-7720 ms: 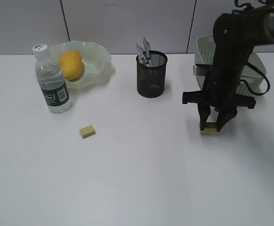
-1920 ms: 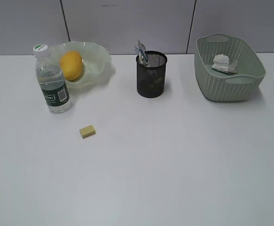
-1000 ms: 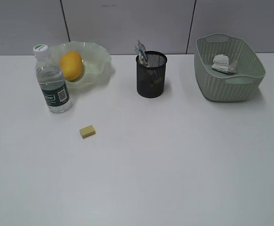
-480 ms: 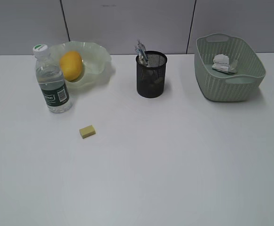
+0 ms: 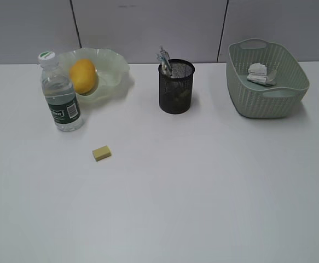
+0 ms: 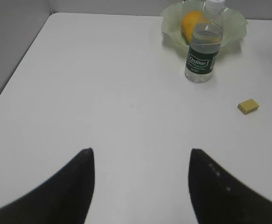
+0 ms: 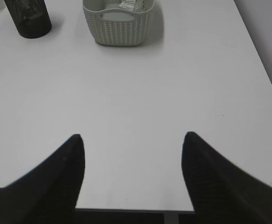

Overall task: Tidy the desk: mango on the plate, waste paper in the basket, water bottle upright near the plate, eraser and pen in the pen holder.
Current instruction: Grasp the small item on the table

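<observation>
The mango (image 5: 82,75) lies in the wavy-rimmed plate (image 5: 114,68) at the back left, and the water bottle (image 5: 61,99) stands upright just in front of it. A yellow eraser (image 5: 102,153) lies on the desk (image 5: 203,181) below the bottle. The black mesh pen holder (image 5: 176,87) holds pens (image 5: 164,59). The waste paper (image 5: 260,74) sits inside the basket (image 5: 268,98) at the back right. My left gripper (image 6: 140,151) hangs open over bare desk, with the bottle (image 6: 202,46), mango (image 6: 190,24) and eraser (image 6: 248,106) far ahead. My right gripper (image 7: 132,136) is open near the desk's front edge, empty.
Grey wall panels run behind the desk. Both arms are out of the exterior view. The right wrist view shows the basket (image 7: 119,25) and pen holder (image 7: 28,18) far ahead, plus the desk's right edge.
Nothing on the desk has moved over the last second. Much earlier the right arm was down on the desk in front of the basket; it has since withdrawn from the exterior view.
</observation>
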Robot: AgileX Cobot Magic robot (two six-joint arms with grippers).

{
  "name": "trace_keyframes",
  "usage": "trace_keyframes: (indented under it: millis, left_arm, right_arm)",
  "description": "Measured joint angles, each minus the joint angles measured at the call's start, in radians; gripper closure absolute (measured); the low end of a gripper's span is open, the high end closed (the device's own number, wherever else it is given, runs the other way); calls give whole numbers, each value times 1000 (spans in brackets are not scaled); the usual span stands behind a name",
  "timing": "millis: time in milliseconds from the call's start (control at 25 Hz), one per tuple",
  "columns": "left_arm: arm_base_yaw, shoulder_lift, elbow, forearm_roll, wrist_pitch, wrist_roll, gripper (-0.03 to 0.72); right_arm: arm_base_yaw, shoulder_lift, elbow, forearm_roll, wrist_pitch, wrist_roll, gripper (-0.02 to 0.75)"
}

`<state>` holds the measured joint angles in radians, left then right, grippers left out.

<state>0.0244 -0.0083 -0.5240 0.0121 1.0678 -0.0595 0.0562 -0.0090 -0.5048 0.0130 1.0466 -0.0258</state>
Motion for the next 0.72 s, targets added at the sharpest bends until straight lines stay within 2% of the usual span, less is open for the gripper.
trace_keyframes:
  millis: [200,560,720]
  left_arm:
    - [0,0,0,-1,0,0,207]
    - [-5,34,0,-12,-1,7,207]
    - [-8,176,-49,-52,2,91,207]
  right_arm:
    - [0,0,0,0,-1,4,161]
    - [0,0,0,0,-2,5,185]
    - [0,0,0,0,-3,6,204]
